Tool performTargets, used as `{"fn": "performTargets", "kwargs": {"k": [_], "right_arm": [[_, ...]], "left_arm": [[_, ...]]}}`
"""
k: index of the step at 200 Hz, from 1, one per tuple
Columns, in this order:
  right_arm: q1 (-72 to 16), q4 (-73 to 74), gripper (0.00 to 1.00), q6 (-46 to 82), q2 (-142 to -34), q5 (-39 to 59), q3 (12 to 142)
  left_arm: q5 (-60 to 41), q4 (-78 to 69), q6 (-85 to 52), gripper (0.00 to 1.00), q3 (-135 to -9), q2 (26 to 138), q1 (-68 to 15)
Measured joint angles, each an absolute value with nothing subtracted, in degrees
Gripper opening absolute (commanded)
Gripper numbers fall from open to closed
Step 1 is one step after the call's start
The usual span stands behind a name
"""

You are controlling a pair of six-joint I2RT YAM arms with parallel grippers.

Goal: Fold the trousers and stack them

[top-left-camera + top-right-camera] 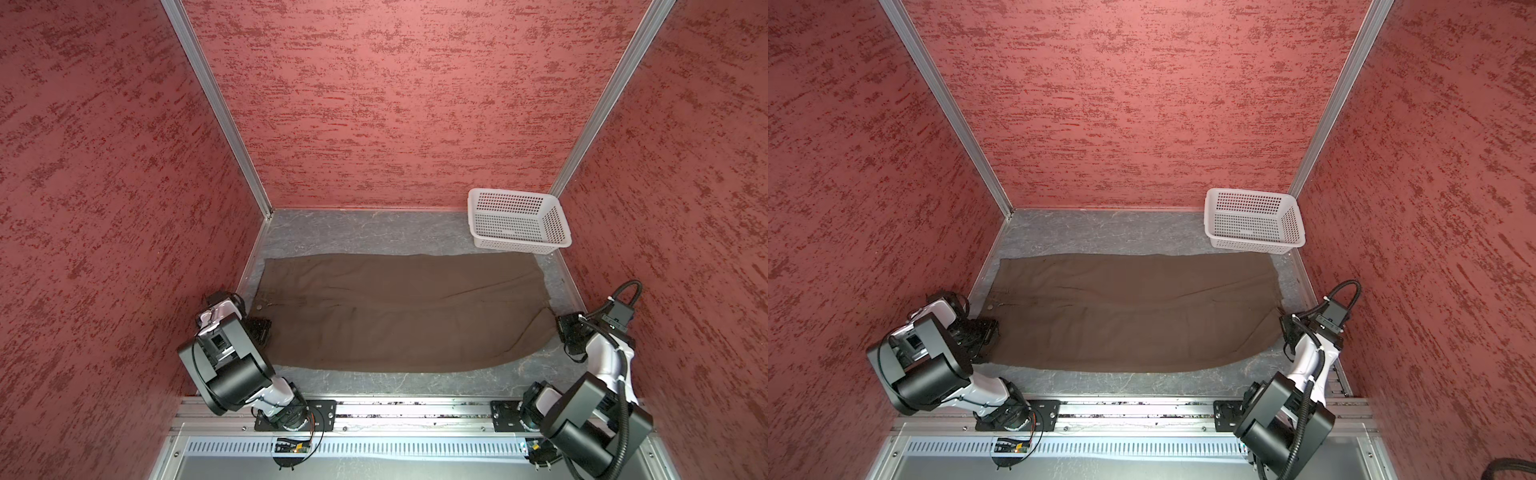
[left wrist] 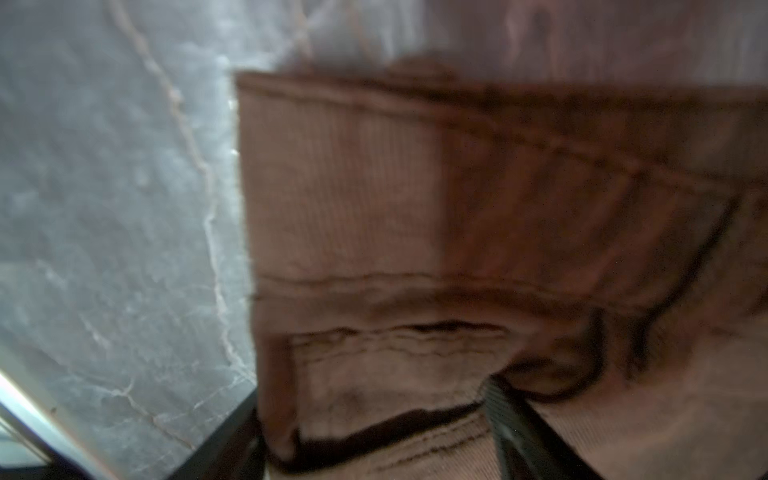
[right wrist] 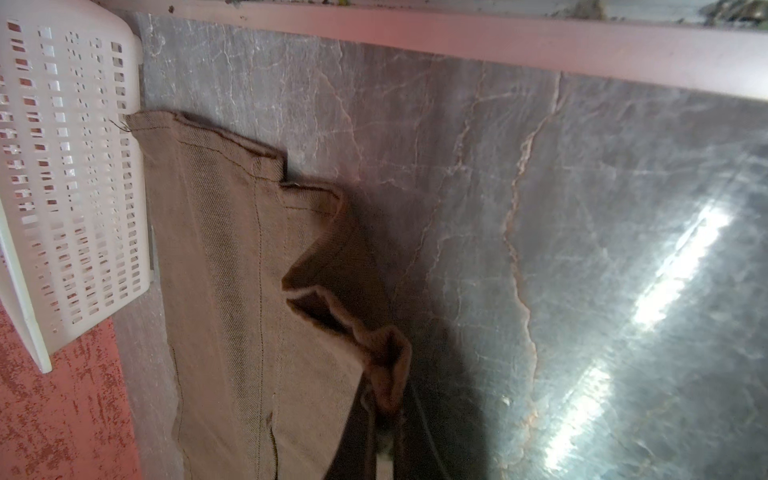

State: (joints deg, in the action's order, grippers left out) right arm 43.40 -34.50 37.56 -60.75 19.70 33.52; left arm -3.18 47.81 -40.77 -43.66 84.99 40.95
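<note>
Fig., both top cams as I see them: the trousers (image 1: 399, 316) lie spread flat across the grey marbled table (image 1: 365, 232), waistband at left, leg hems at right. Their far right corner lies just beside the white basket (image 1: 512, 193) in the back-right corner. The L gripper (image 1: 259, 329) sits low at the waistband's near corner. Its wrist cam, blurred, shows me the fingers (image 2: 513, 419) standing apart w/ waistband cloth between them. The R gripper (image 3: 386, 409) is pinched tight on a hem corner, raised off the table.
</note>
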Motion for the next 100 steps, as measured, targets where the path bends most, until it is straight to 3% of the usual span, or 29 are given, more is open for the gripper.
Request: {"fn": "performTargets", "kwargs": {"k": [14, 30, 70, 100], "right_arm": [[43.40, -34.54, 0.00, 37.71, -60.88, 20.12, 33.56], [43.40, -34.76, 0.00, 37.93, -60.97, 20.40, 33.85], [43.40, -36.97, 0.00, 38.39, -60.97, 20.40, 38.74], [43.33, -38.65, 0.00, 39.20, -59.79, 20.69, 45.43]], "left_arm": [[-3.99, 46.85, -40.51, 0.12, -43.81, 85.14, 41.19], [-5.61, 46.17, -40.14, 0.00, -44.34, 85.65, 41.60], [-7.22, 50.65, -40.03, 0.00, -47.35, 84.68, 44.34], [-8.67, 58.37, -38.70, 0.00, -56.60, 78.24, 46.87]]}}
